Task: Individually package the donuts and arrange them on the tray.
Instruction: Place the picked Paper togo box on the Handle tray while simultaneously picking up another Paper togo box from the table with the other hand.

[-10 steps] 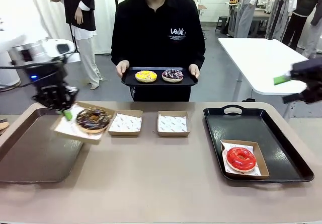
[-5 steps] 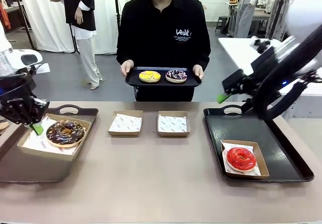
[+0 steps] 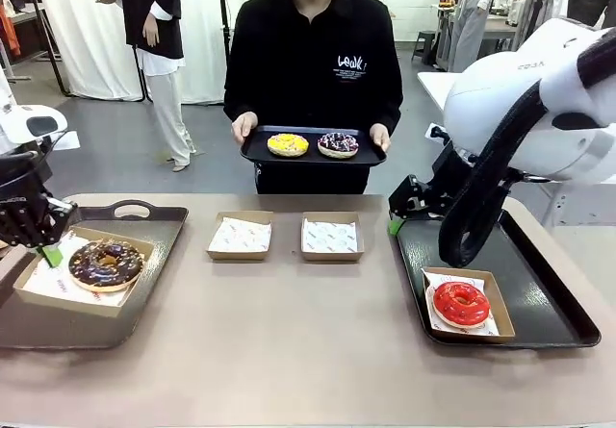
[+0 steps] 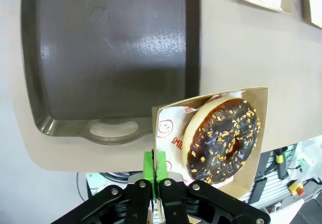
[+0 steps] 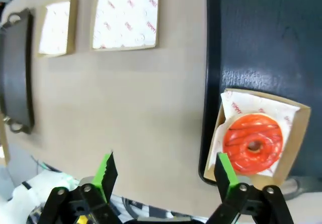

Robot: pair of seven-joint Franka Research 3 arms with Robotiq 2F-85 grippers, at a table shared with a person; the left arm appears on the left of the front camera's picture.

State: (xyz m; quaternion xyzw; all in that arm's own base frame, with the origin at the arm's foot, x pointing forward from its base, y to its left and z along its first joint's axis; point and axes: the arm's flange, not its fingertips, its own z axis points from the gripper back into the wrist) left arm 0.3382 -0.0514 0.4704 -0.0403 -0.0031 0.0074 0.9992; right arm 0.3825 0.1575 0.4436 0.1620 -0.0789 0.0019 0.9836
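Left gripper (image 4: 155, 158): jaws closed tight on the near wall of a cardboard box (image 3: 38, 289), green pads pinching the rim. The box is lined with printed paper and carries the chocolate donut (image 3: 106, 264), which has light crumbs on top. The box hangs over the left tray (image 3: 159, 231), at the left end of the counter (image 3: 289, 332). Its base is clear of the tray.

Right gripper (image 5: 165, 163): jaws spread wide, nothing between them. In the front view it hangs above the back left corner of the right tray (image 3: 549, 293).

Red donut (image 3: 460, 303): in its own paper-lined box at the near side of the right tray, apart from the right gripper.

Two empty paper-lined boxes (image 3: 240, 235) lie side by side at mid counter, between the trays.

A person (image 3: 313, 62) stands at the far side, both hands holding a small tray (image 3: 313, 157) with the yellow donut (image 3: 287, 144) and the sprinkled donut (image 3: 337, 144) unboxed, side by side.
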